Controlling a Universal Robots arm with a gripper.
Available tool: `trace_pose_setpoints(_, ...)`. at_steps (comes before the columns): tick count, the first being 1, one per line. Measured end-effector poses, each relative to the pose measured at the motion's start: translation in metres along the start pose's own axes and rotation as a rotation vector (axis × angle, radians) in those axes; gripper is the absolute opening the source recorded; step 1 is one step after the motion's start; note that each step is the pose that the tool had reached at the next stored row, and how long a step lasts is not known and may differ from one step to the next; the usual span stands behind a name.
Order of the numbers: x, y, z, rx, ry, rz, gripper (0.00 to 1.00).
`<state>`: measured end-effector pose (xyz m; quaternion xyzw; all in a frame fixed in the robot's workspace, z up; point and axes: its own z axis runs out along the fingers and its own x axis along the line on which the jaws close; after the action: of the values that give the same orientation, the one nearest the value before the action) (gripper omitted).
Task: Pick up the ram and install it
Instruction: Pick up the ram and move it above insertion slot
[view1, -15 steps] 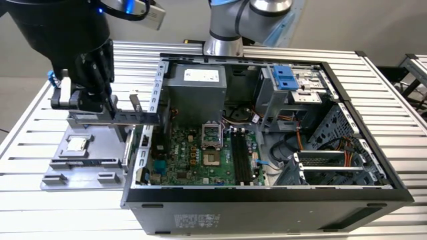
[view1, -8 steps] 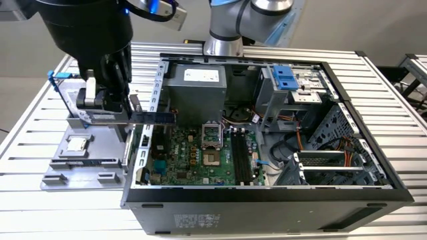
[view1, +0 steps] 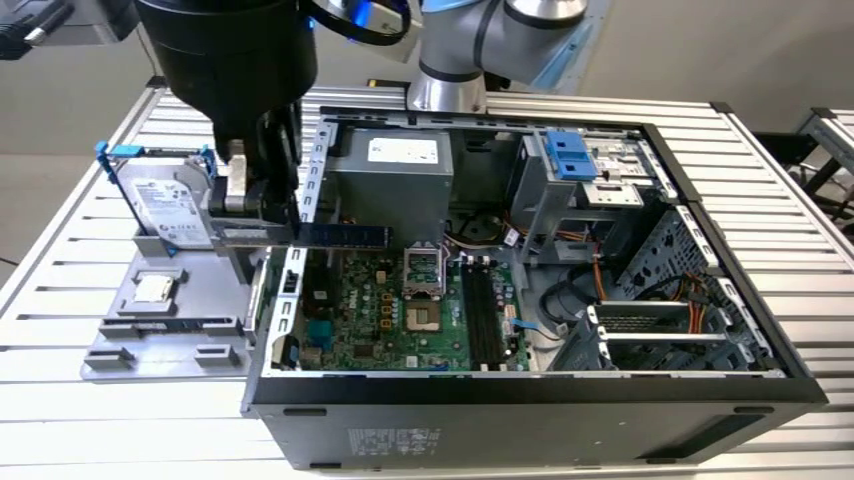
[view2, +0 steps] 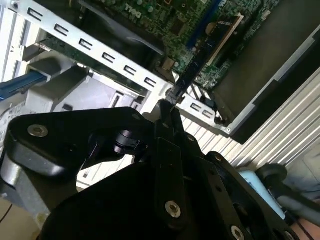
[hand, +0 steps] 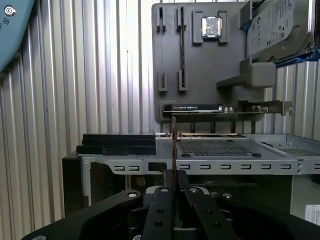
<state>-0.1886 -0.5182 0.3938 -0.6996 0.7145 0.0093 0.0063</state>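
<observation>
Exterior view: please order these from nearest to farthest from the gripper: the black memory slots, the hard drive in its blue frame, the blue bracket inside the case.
The gripper is shut on the ram.
1. Hard drive, close on the exterior view's left, outside the case.
2. Black memory slots, on the motherboard, toward the exterior view's right.
3. Blue bracket, farther right in the drive bay.

Light: you are getting bright, even light on the table (view1: 54, 300).
Shadow: the gripper (view2: 168, 107) is showing black, second wrist view, 6 o'clock.
</observation>
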Motion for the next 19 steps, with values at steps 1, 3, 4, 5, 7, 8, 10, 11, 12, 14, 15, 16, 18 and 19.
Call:
trace_pose_setpoints(1,-0.0001,-0.0033,0.0000,-0.0001,0.0000,0.000,0.00)
trace_pose_setpoints(3,-0.0004,-0.0101,0.0000,-0.0001,0.0000,0.001,0.00)
trace_pose_setpoints(4,-0.0006,-0.0134,0.0000,-0.0002,0.0000,0.001,0.00)
trace_pose_setpoints(5,-0.0007,-0.0167,0.0000,-0.0002,-0.0001,0.001,0.00)
trace_pose_setpoints(7,-0.0010,-0.0233,0.0000,-0.0003,-0.0001,0.002,0.00)
trace_pose_setpoints(8,-0.0011,-0.0265,-0.0001,-0.0004,-0.0001,0.002,0.00)
trace_pose_setpoints(10,-0.0013,-0.0331,-0.0001,-0.0005,0.0000,0.002,0.00)
trace_pose_setpoints(11,-0.0015,-0.0362,-0.0001,-0.0005,0.0000,0.003,0.00)
trace_pose_setpoints(12,-0.0016,-0.0391,-0.0001,-0.0005,0.0000,0.003,0.00)
trace_pose_setpoints(14,-0.0019,-0.0448,-0.0002,-0.0005,0.0000,0.005,0.00)
trace_pose_setpoints(15,-0.0021,-0.0475,-0.0002,-0.0004,0.0000,0.006,0.00)
trace_pose_setpoints(16,-0.0022,-0.0502,-0.0002,-0.0004,0.0000,0.007,0.00)
trace_pose_setpoints(18,-0.0026,-0.0553,-0.0002,-0.0004,0.0000,0.009,0.00)
trace_pose_setpoints(19,-0.0027,-0.0579,-0.0002,-0.0003,-0.0001,0.010,0.00)
